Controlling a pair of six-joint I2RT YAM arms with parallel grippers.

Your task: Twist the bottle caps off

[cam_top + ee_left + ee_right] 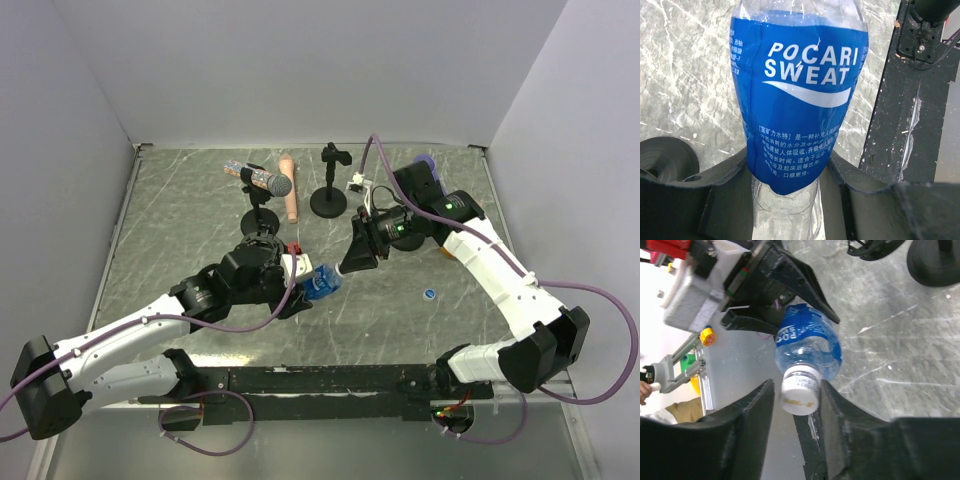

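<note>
A clear bottle with a blue Pocari Sweat label (797,100) lies tilted between my two arms, near the middle of the table (320,283). My left gripper (787,172) is shut on the bottle's lower body, one finger on each side (298,280). The bottle's whitish cap (800,390) points at my right wrist camera. Around that cap my right gripper (796,392) is closing, with its right finger (840,410) pressed against the cap's side (347,262). A loose blue cap (429,293) lies on the table to the right.
A peach-coloured bottle (289,200) lies at the back. Beside it a microphone (265,182) sits in a black holder, and an empty black stand (329,198) is close to my right arm. A black rail (890,125) runs along the near edge.
</note>
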